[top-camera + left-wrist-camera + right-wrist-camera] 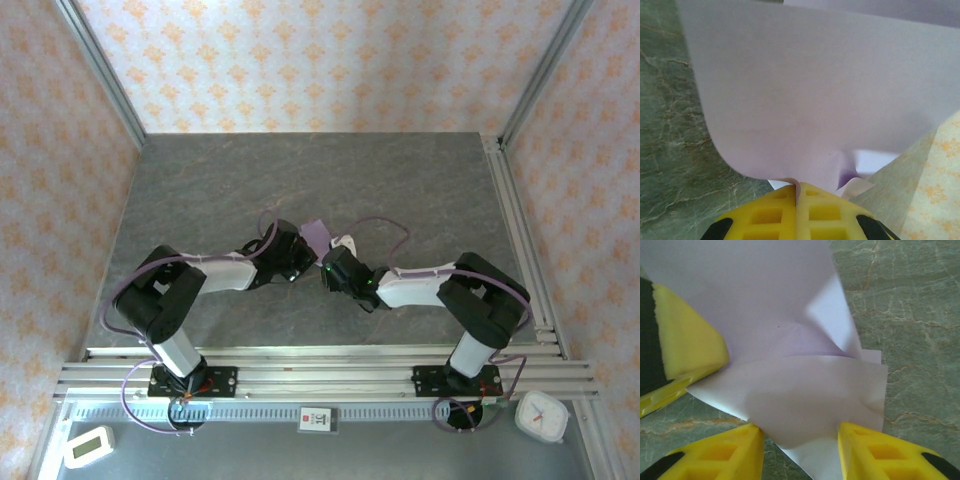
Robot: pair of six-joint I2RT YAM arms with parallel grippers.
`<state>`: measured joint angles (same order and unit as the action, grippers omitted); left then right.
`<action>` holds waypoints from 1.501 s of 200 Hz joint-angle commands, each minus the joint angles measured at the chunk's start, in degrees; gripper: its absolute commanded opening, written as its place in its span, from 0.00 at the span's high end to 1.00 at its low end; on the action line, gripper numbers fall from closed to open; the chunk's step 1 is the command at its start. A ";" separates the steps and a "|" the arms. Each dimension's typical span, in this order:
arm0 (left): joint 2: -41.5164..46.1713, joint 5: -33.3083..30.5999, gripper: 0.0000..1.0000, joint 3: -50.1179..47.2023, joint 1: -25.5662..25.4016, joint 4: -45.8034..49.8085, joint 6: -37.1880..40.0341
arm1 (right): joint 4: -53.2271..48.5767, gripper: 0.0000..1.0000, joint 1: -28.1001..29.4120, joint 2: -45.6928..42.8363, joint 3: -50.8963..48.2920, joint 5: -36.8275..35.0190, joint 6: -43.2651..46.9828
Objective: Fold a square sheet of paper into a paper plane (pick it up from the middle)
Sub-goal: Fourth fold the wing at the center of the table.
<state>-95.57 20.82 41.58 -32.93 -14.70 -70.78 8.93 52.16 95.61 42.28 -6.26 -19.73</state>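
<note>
Lilac sheet of paper (815, 100), partly folded, is held over the middle of the grey table (300, 170). Left gripper (797, 192) is clamped fully shut on its edge. Right gripper (800, 440) is parted, straddling a flap, not visibly pinched.

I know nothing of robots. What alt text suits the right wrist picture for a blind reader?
A partly folded lilac sheet of paper is held over a grey marbled table. The left gripper pinches its left side, while the right gripper has its yellow fingers apart below it.
</note>
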 commanded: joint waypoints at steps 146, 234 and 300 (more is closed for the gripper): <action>-3.78 4.49 1.00 5.90 4.80 4.51 1.07 | 2.47 0.40 0.05 -7.22 -1.95 1.30 7.85; -4.73 5.50 1.00 6.51 4.87 4.13 0.22 | 2.23 0.45 0.05 -1.37 1.03 -1.01 7.32; -4.85 6.08 1.00 6.71 4.88 3.65 -0.23 | 1.78 0.54 0.05 0.22 0.30 -3.31 6.36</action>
<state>-99.63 25.98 46.89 -28.34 -11.70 -70.65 10.50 52.34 94.98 41.91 -6.92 -12.95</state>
